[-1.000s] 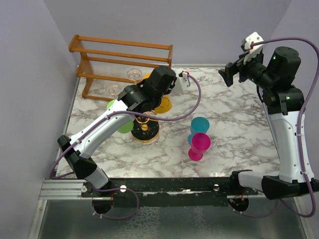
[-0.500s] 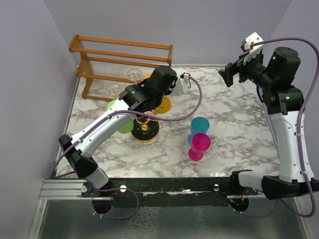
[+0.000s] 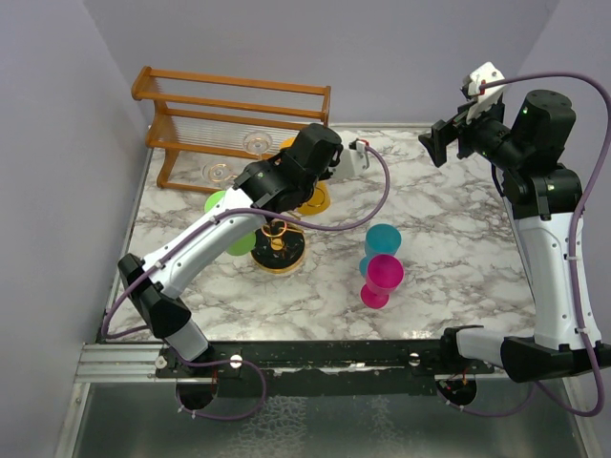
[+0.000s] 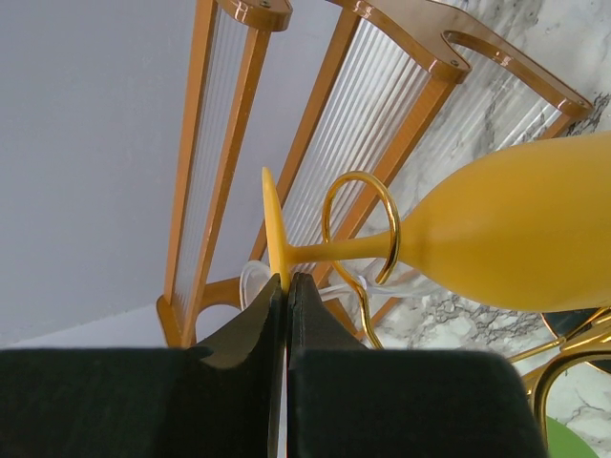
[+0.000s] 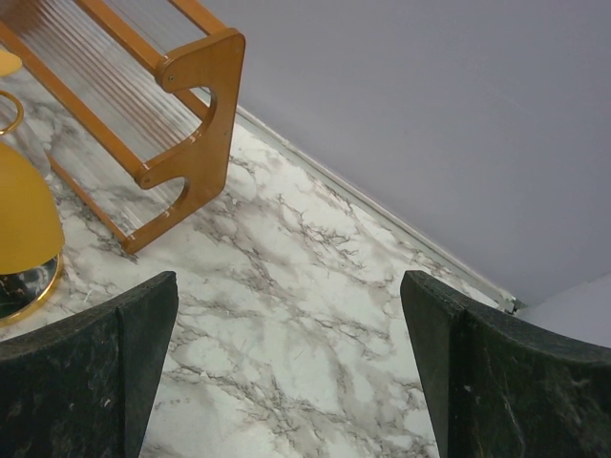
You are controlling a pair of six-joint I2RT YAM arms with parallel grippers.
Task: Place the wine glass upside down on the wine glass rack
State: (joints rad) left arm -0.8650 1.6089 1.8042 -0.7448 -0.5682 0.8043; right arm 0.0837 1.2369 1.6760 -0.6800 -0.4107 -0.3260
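Since one second ago the left arm has shifted a little toward 1 o'clock in the top view, so its elbow and wrist sit slightly farther from the near edge. The right arm has not changed.

The left gripper [image 4: 287, 282] has its jaws almost shut, pinching the rim of the flat foot of the yellow opaque wine glass [image 4: 516, 224]. The stem of this glass passes through one wire loop of the small gold wire wine glass rack on a round black base [image 3: 280, 256]. The bowl is on the other side of the loop from the fingers. The left arm reaches, bent, over the rack.

The right gripper [image 3: 434, 143] hangs high at 2 o'clock, jaws wide, holding nothing.

The orange-brown wooden rail frame [image 3: 234, 91] stands close at 12 o'clock of the glass. At 3 o'clock, bare white marble table [image 3: 458, 248] lies before the teal cup [image 3: 383, 237] and the pink goblet [image 3: 384, 275].
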